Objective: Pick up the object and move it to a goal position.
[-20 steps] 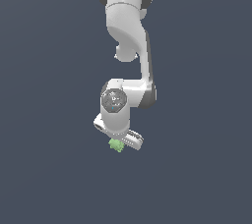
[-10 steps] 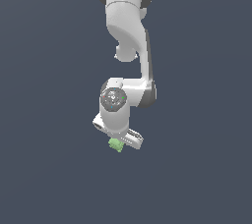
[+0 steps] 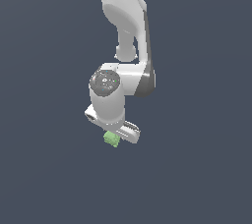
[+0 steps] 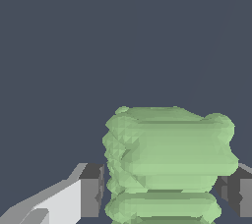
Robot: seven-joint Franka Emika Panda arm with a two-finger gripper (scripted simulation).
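Gripper clamped on the ridged green lump, hanging at six o'clock below the wrist, could slip on those bumps.

A plain, dark slate-blue backdrop fills both views, flat and featureless, with no visible edge or seam.

Exterior view distant; wrist view close; shared: object.
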